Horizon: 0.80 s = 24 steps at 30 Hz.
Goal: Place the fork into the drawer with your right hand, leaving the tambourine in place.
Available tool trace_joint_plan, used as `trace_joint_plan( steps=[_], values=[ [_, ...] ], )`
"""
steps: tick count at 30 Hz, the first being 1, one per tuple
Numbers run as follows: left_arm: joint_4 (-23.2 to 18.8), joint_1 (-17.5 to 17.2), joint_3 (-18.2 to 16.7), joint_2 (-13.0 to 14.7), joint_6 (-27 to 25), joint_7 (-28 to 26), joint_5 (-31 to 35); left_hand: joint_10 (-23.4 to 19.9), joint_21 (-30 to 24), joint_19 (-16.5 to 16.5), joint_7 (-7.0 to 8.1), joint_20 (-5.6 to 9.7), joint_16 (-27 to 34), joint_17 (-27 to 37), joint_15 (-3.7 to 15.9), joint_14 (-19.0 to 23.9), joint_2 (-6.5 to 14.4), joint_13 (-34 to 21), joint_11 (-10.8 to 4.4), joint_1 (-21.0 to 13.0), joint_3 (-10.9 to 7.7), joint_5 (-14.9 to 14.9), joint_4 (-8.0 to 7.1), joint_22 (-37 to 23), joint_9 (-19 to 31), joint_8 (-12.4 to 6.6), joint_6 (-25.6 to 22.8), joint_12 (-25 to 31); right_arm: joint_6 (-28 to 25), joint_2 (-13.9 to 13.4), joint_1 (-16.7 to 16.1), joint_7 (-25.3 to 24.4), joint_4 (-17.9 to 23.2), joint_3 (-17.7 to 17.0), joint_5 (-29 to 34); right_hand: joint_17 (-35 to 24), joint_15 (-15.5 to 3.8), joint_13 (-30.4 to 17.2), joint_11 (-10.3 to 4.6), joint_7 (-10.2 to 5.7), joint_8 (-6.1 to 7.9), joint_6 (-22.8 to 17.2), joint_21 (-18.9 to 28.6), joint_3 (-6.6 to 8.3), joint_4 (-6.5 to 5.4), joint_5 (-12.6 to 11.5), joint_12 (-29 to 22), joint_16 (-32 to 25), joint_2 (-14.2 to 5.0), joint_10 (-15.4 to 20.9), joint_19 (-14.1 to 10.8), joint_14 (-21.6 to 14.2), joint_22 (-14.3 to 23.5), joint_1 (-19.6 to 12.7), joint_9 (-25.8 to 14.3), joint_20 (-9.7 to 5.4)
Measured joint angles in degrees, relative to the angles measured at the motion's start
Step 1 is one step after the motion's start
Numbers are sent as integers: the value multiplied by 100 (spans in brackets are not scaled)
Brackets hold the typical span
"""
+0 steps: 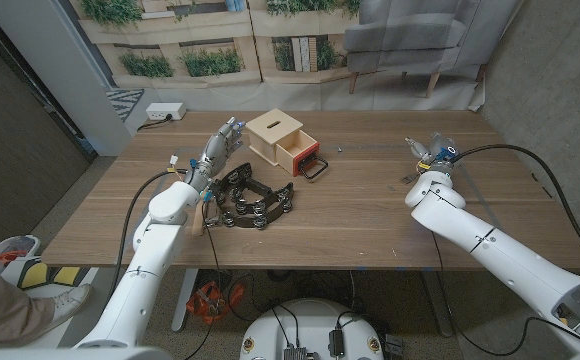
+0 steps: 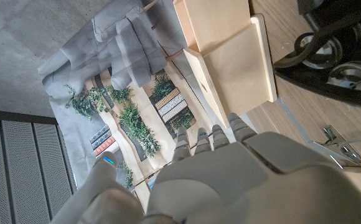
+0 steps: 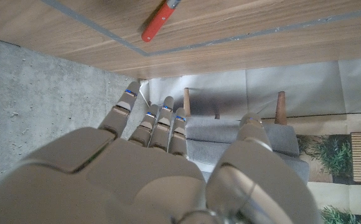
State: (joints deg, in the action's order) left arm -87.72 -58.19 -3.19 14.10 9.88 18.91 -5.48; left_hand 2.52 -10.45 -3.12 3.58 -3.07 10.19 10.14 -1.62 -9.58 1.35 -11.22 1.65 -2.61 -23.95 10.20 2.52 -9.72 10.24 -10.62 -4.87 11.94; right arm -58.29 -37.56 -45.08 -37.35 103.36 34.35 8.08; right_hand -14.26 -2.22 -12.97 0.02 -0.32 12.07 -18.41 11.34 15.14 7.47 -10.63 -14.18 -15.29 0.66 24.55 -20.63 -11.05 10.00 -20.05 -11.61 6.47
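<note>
Tambourine point(image 1: 251, 201) comes nearest to us in the head view, a black half-moon on the wooden table point(image 1: 370, 220), just beside our left forearm. Our left hand point(image 1: 219, 147) reaches past it with the fingers straight and close together, holding nothing. Its fingertips lie near the wooden box point(image 1: 271, 133), but we cannot tell whether they touch it. The drawer point(image 1: 297, 153) stands pulled out of that box towards us, its black handle point(image 1: 313, 168) at the front. Well apart, on the right side of the table, our right hand point(image 1: 433, 158) is held up with the fingers stretched out and slightly spread, and it grips nothing. In the right wrist view the fork point(image 3: 159, 22) lies on the table beyond those fingertips point(image 3: 129, 91), clear of them. We see its red handle and only a glimpse of metal.
</note>
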Motion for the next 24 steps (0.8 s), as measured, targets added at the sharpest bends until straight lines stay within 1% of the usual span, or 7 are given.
trace_joint_plan(
  steps=[7, 10, 12, 14, 21, 22, 24],
  values=[
    [-8, -17, -11, 3, 3, -1, -1, 0, 0, 0, 0, 0, 0, 0, 0, 0, 0, 0, 0, 0, 0, 0, 0, 0, 0, 0, 0, 0, -26, 64, 31, 2, -109, -1, 0, 0, 8, -25, 42, 63, -25, 60, 37, 0, 0, 0, 0, -54, 31, 43, -61, -69, 0, -29, 0, -1],
    [-19, -23, -13, 4, 3, -1, -2, 0, 0, 0, 0, 0, 0, 0, 0, 0, 0, 0, 0, 0, 0, 0, 0, 0, 0, 0, 0, 0, -27, 98, 44, -5, -159, -16, -9, -20, -2, -25, 117, 196, -25, 9, 37, -15, 33, 0, -23, -55, 9, 118, -132, -142, 0, -51, 0, 10],
    [-22, -27, -13, 4, 3, -2, -4, 0, 0, 0, 2, 0, 0, 0, 0, 0, 0, 0, 0, 0, 0, 0, 0, 0, 0, 0, -2, 0, -27, 122, 50, -11, -191, -38, -13, -27, 3, -25, 153, 241, -25, -36, 43, -11, 37, 0, -45, -82, 22, 154, -154, -174, 0, -65, 0, -11],
    [-24, -29, -14, 4, 3, -2, -5, 0, 0, 0, 2, 0, 0, 0, 0, 0, 0, 0, 0, 0, 0, 0, 0, 0, 0, 0, -2, 0, -21, 151, 53, -35, -237, -59, -36, -28, -2, -25, 183, 258, 6, -53, 76, -11, 37, 0, -47, -102, 54, 184, -188, -222, 0, -97, 1, 15],
    [-46, -42, -13, 0, 3, -8, -7, 0, 0, 0, 1, 0, 0, 0, 0, 0, 0, 0, 0, 0, 0, 0, 0, 0, 0, 0, -1, 38, 11, 221, 69, -105, -349, -104, -59, -53, -13, -25, 223, 358, 11, -153, 103, -11, 37, 0, -90, -146, 9, 268, -266, -335, -1, -142, 1, 0],
    [-53, -47, -13, -1, 3, -10, -6, 0, 0, 0, 1, 0, 0, 0, 0, 0, 0, 0, 0, 0, 0, 0, 0, 0, 0, 0, -1, 38, 15, 232, 73, -115, -366, -110, -63, -54, -3, -25, 225, 374, 45, -169, 103, -11, 37, 0, -90, -149, 9, 306, -278, -369, -1, -142, 1, 12],
    [-58, -51, -14, -1, 4, -11, -7, 0, 0, 0, 1, 0, 0, 0, 0, 0, 0, 0, 0, 0, 0, 0, 0, 0, 0, 0, -1, 38, 16, 248, 79, -127, -389, -117, -67, -54, -24, -25, 232, 377, 48, -200, 103, -11, 37, 0, -113, -167, 9, 339, -329, -405, -1, -142, 1, 3]
  ],
)
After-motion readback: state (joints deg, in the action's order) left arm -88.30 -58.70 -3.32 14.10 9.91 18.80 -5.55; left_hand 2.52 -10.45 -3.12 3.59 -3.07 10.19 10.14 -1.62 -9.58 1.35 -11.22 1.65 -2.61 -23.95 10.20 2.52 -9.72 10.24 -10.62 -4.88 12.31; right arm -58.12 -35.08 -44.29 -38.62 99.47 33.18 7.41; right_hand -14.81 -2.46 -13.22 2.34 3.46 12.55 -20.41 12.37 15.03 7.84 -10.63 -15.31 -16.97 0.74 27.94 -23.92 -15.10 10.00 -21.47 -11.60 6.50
